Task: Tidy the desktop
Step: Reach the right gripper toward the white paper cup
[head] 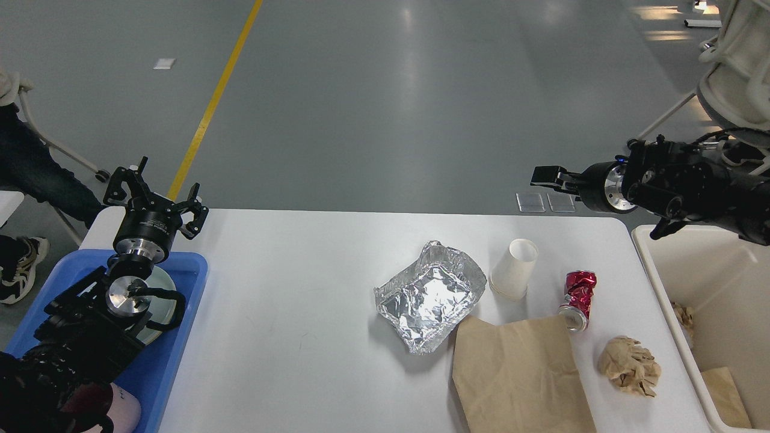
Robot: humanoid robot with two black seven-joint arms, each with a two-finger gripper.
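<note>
The desktop (289, 337) is a wide white tabletop. On its right half lie a crumpled foil tray (430, 294), a white paper cup (514, 267) standing on end, a crushed red can (577, 299), a flat brown paper bag (520, 373) and a crumpled brown paper ball (628, 365). My left gripper (163, 183) stands open and empty at the far left corner, above the blue tray. My right gripper (544, 176) points left beyond the far right edge, seen side-on, so its fingers cannot be told apart.
A blue tray (180, 337) at the left edge holds a plate (162, 282), partly under my left arm. A cream bin (710, 282) beside the right edge holds paper scraps. A chair stands at far right, and a person's legs at far left.
</note>
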